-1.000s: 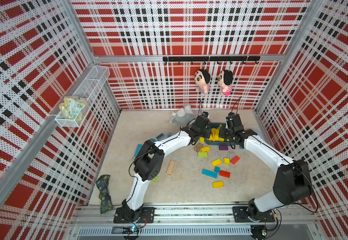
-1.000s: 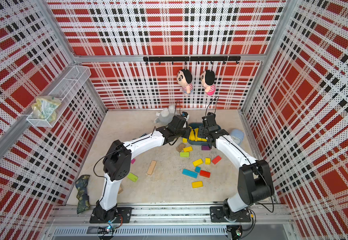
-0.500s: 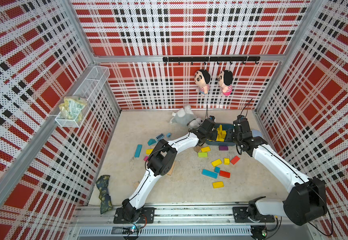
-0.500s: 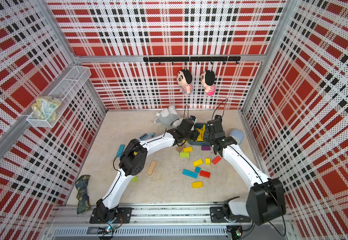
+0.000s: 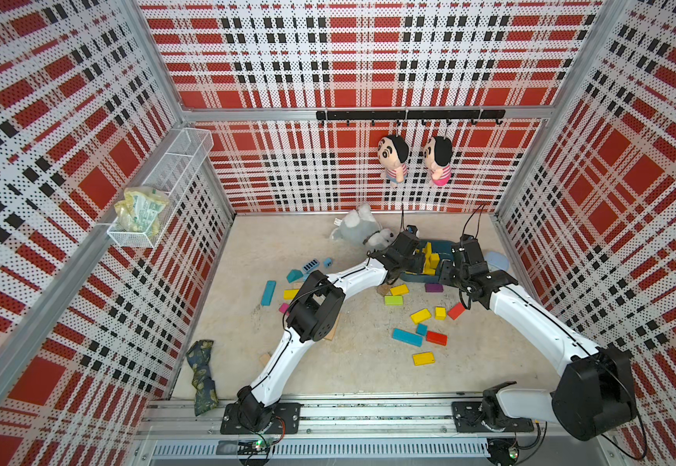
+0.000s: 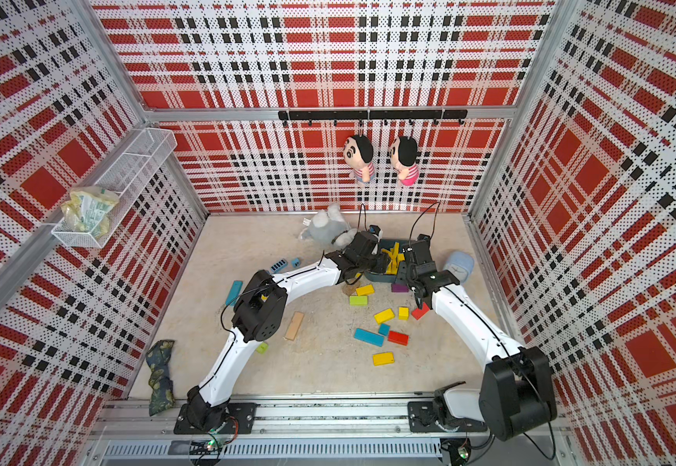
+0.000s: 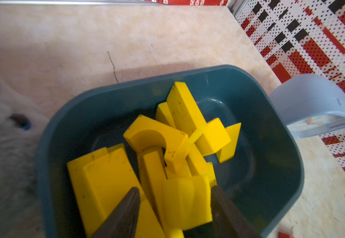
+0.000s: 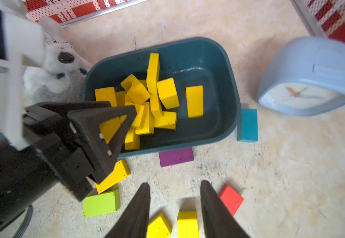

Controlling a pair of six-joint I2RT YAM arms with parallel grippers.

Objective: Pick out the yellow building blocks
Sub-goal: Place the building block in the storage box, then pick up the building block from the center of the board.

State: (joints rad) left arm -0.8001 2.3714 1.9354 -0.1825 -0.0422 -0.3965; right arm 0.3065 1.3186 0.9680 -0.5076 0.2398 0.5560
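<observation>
Pale blue clock (image 8: 307, 78) beside teal bin (image 8: 221, 68); grey plush (image 5: 356, 232) by back wall.

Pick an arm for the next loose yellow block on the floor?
Right. The right fingers are open, empty, by two loose yellow blocks; the left fingers are over the bin with a yellow block between them.

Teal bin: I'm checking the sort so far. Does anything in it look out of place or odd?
Nothing stands out: the teal bin holds only yellow blocks, loosely heaped toward one end, one long bar propped up.
</observation>
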